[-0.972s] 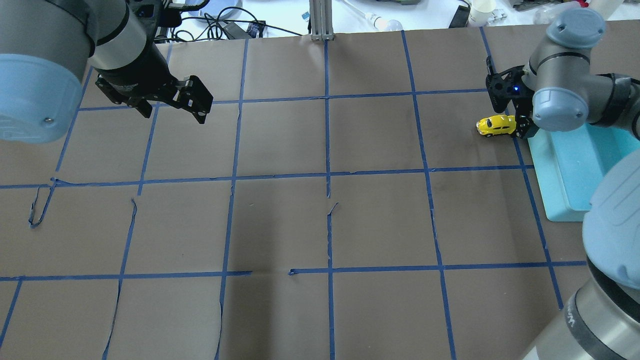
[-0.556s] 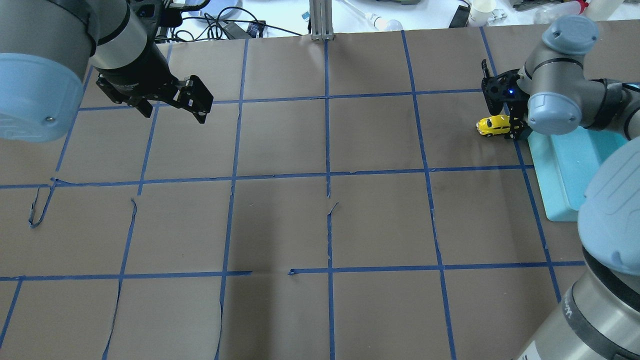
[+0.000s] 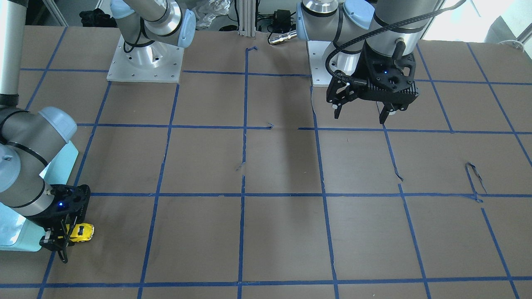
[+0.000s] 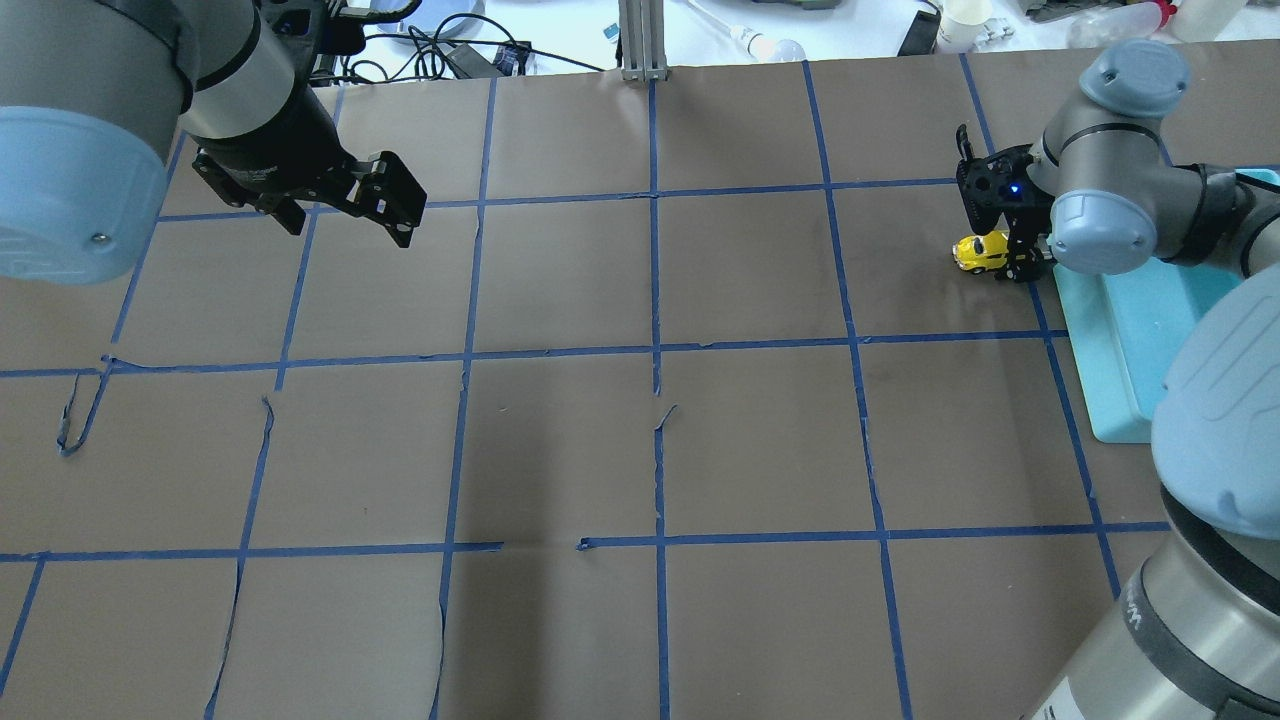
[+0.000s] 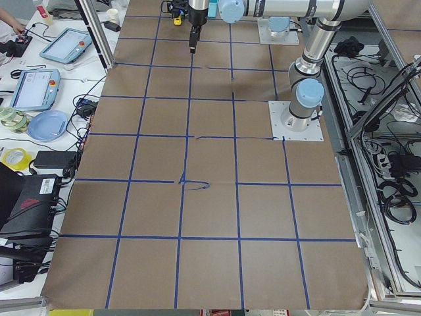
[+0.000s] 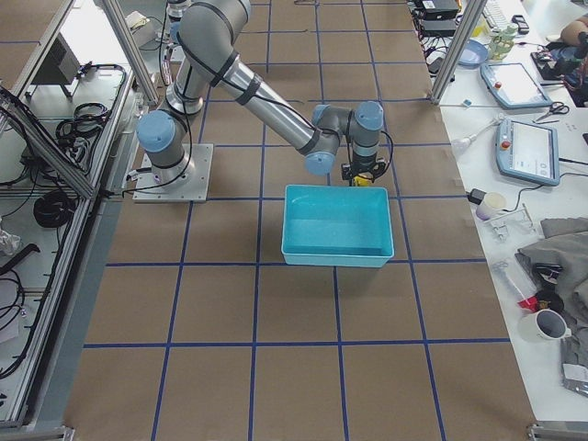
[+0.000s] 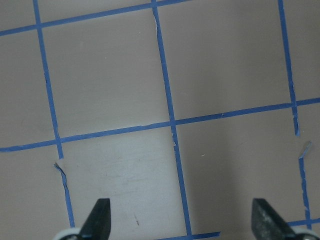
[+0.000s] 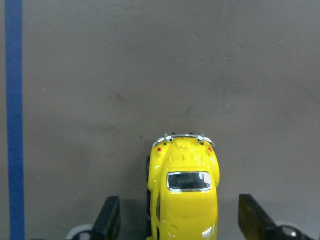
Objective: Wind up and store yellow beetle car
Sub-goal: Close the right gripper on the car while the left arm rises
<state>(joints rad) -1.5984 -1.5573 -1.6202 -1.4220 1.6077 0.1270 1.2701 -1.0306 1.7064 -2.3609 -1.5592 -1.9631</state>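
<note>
The yellow beetle car (image 4: 978, 252) stands on its wheels on the brown paper, just left of the teal bin (image 4: 1130, 340). My right gripper (image 4: 1008, 252) is lowered over the car's bin-side end. In the right wrist view the car (image 8: 185, 192) sits between the two fingers (image 8: 109, 219), with a gap on each side, so the gripper (image 8: 180, 220) is open around it without touching. It also shows in the front view (image 3: 66, 240), with the car (image 3: 84, 231) beside it. My left gripper (image 4: 385, 205) hangs open and empty above the far left of the table (image 7: 182, 227).
The teal bin (image 6: 335, 225) lies open at the table's right end, right next to the car. Blue tape lines grid the brown paper, torn in spots (image 4: 75, 420). Clutter and cables lie beyond the far edge (image 4: 450, 50).
My right gripper has shifted a little left and farther over the car, covering more of its front. The car and my left arm have not moved.
</note>
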